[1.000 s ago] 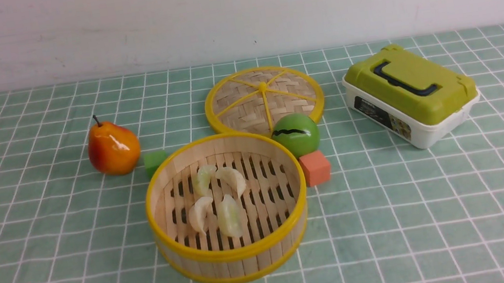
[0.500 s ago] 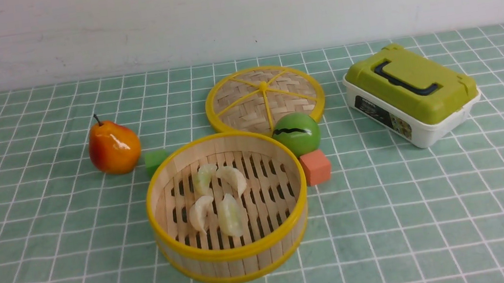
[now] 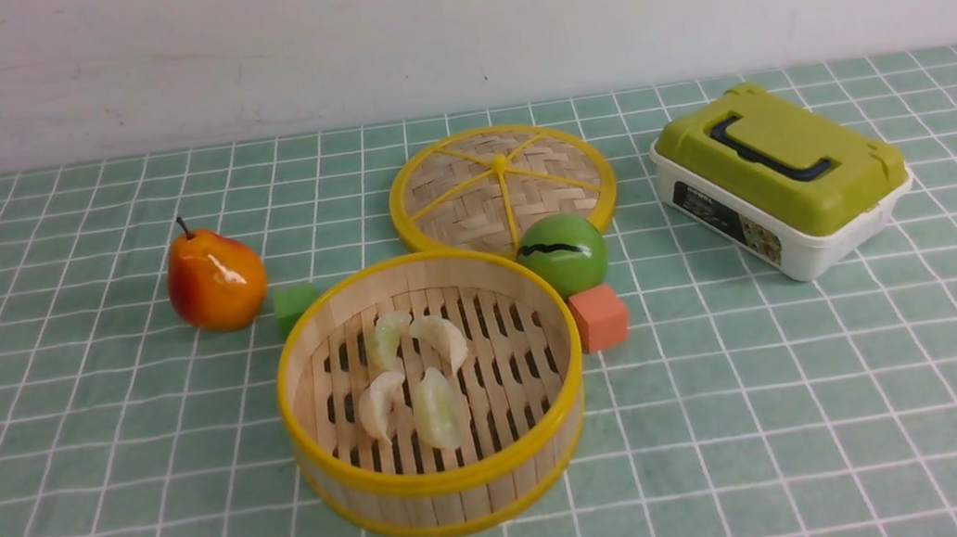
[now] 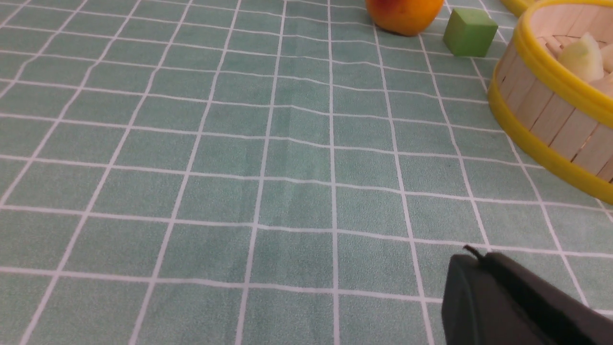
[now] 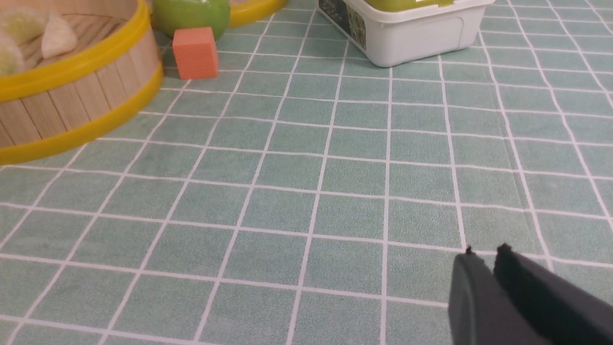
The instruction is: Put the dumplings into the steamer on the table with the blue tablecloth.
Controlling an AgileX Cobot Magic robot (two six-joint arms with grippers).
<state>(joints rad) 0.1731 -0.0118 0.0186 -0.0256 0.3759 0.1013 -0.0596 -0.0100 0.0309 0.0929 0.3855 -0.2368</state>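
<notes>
The bamboo steamer (image 3: pixel 350 488) with yellow rims stands near the middle of the teal grid tablecloth (image 3: pixel 95 472). Several pale dumplings (image 3: pixel 419 375) lie together on its slatted floor. The steamer's wall also shows in the left wrist view (image 4: pixel 550 124) and in the right wrist view (image 5: pixel 57 115), with dumplings (image 5: pixel 57 40) inside. My left gripper (image 4: pixel 479 258) is shut and empty, low over bare cloth to the steamer's left. My right gripper (image 5: pixel 484 254) is shut and empty, low over bare cloth to the steamer's right. Neither gripper shows in the front view.
A flat woven lid (image 3: pixel 501 181) lies behind the steamer. A green ball (image 3: pixel 564 255) and an orange cube (image 3: pixel 600 318) sit at its right. A pear (image 3: pixel 215 280) and a green cube (image 3: pixel 294 306) sit at its left. A green-lidded white box (image 3: pixel 780 179) stands at the right.
</notes>
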